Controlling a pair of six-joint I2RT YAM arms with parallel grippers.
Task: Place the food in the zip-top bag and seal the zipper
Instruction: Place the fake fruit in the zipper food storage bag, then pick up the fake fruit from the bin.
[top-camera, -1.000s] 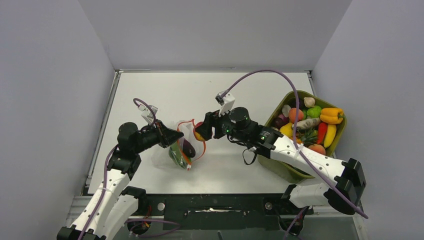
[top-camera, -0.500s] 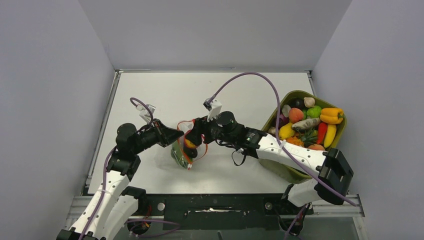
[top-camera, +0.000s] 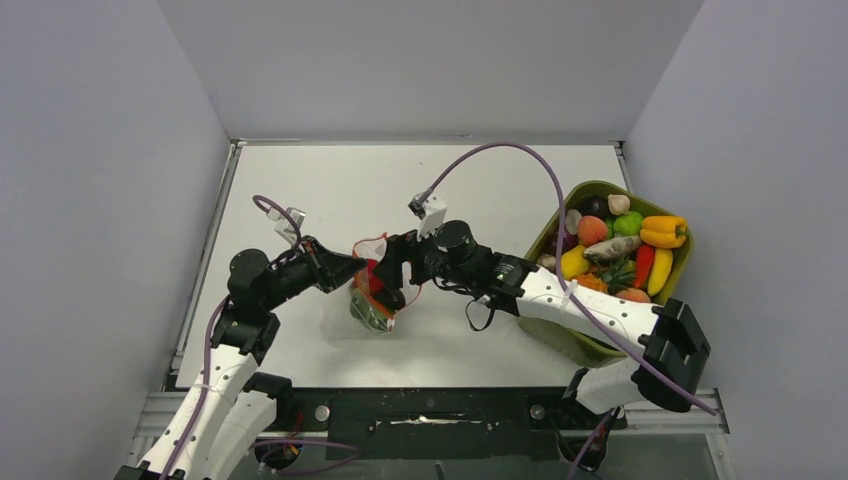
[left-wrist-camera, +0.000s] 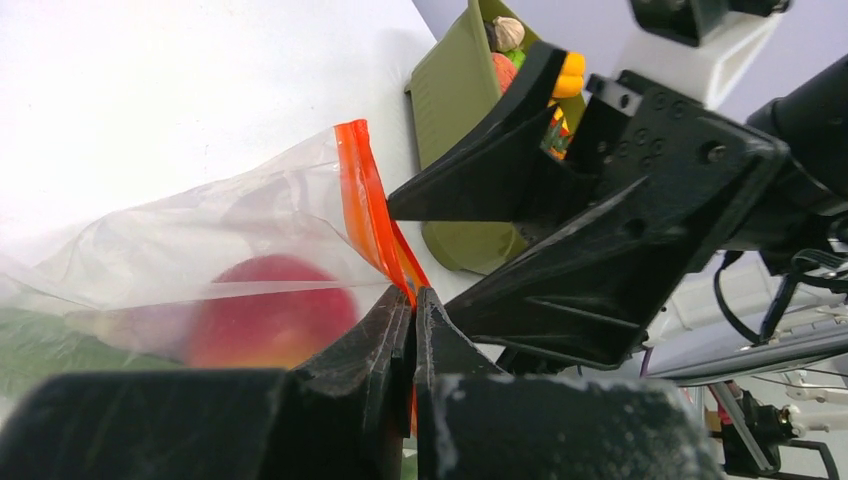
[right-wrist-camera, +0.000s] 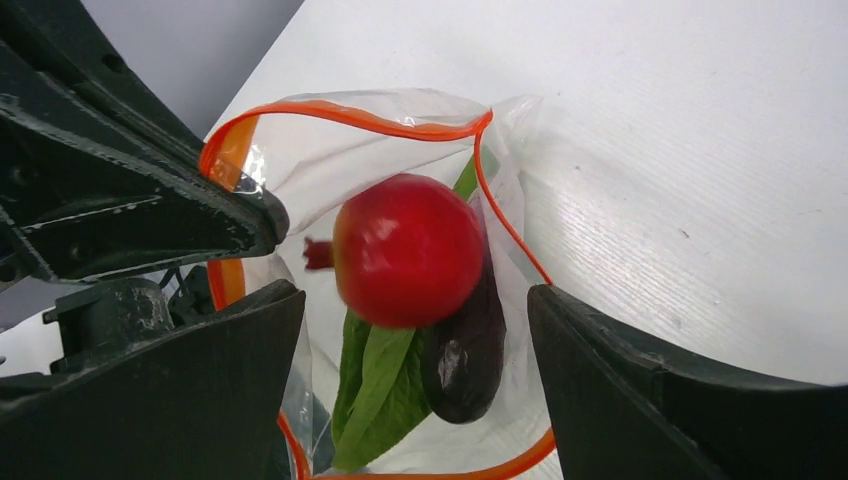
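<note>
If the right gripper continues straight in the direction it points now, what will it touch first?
Probably the red fruit, in the open mouth of the zip-top bag, ahead of the open right gripper; depth is unclear.

Bag (right-wrist-camera: 300, 165) mouth gapes, but R gripper (top-camera: 388, 278) hangs right over it, red fruit (right-wrist-camera: 410, 262) plugging the middle. L gripper (left-wrist-camera: 412, 305) pinches its rim. Free room over table (top-camera: 430, 185) beyond.

Clear zip-top bag (right-wrist-camera: 300, 170), zipper (right-wrist-camera: 340, 110) open, holds red fruit (right-wrist-camera: 408, 250), purple piece (right-wrist-camera: 462, 350), green leaf (right-wrist-camera: 375, 395).
</note>
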